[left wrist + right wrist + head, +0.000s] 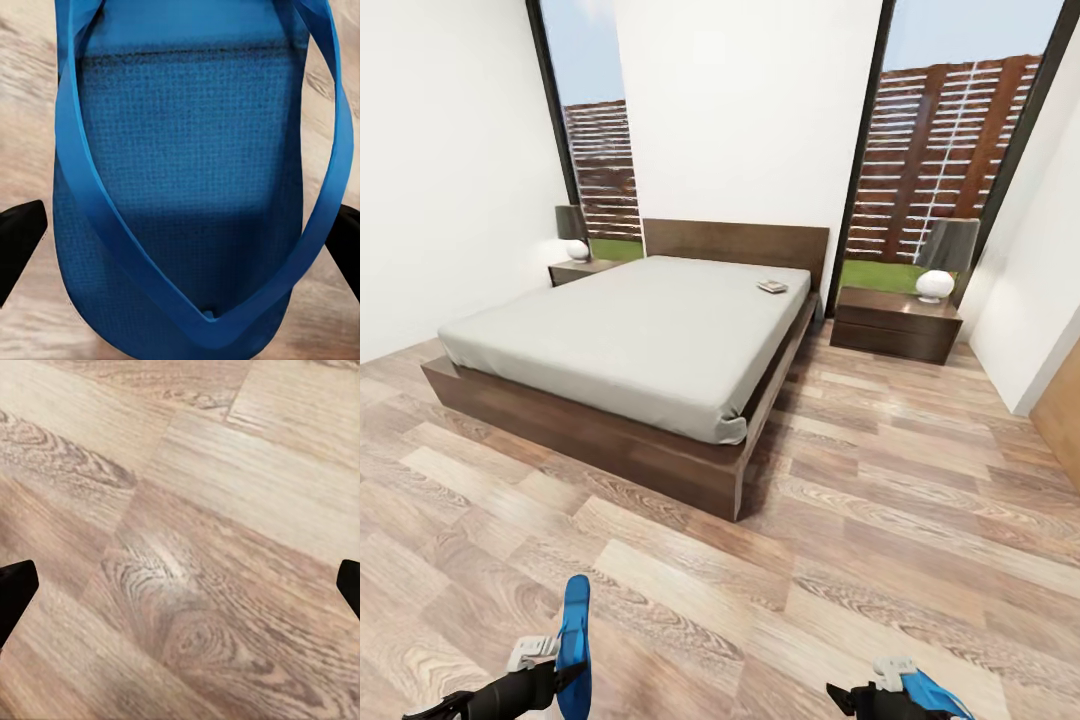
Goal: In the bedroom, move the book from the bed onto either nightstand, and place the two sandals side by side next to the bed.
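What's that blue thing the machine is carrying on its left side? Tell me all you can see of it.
It is a bright blue flat sandal, a flip-flop with a finely textured footbed and a smooth V-shaped strap meeting at a toe post, as the left wrist view shows. It looks like rubber or foam. In the head view it stands on edge, held above the wood-plank floor at the left pincer.

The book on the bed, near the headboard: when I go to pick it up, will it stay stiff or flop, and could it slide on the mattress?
The book looks thin and lies flat, so it will probably flex if pinched by one edge. It seems small, so likely light. On the smooth mattress of the bed it may slide when nudged rather than lift.
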Robot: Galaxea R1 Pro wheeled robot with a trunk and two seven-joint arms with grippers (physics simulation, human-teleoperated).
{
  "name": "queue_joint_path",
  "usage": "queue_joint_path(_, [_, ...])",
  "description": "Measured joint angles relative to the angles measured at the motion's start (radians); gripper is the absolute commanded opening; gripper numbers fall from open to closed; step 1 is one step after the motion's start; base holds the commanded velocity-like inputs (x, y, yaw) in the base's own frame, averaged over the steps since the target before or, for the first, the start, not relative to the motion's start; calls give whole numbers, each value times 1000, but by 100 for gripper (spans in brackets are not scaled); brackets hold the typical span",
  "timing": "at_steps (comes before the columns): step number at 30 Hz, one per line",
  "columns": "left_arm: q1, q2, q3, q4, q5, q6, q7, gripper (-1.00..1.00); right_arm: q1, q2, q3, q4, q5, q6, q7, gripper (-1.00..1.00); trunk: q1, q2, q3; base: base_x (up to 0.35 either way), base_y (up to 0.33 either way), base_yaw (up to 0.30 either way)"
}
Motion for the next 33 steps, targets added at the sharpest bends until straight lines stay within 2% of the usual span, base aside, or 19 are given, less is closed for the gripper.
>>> queue_joint_path(15, [0, 0, 0, 0, 0, 0, 0, -100, 0, 0, 0, 0, 1, 1, -1, 100, 0, 0, 0, 311, 0, 0])
queue_joint_path(21, [0, 0, 1, 0, 0, 0, 0, -100, 0, 0, 0, 0, 1, 1, -2, 100, 0, 0, 0, 63, 0, -68])
queue_joint_path(33, [0, 0, 1, 0, -1, 0, -1, -100, 0, 0, -1, 0, 1, 2, 0, 100, 1, 0, 0, 4, 0, -259])
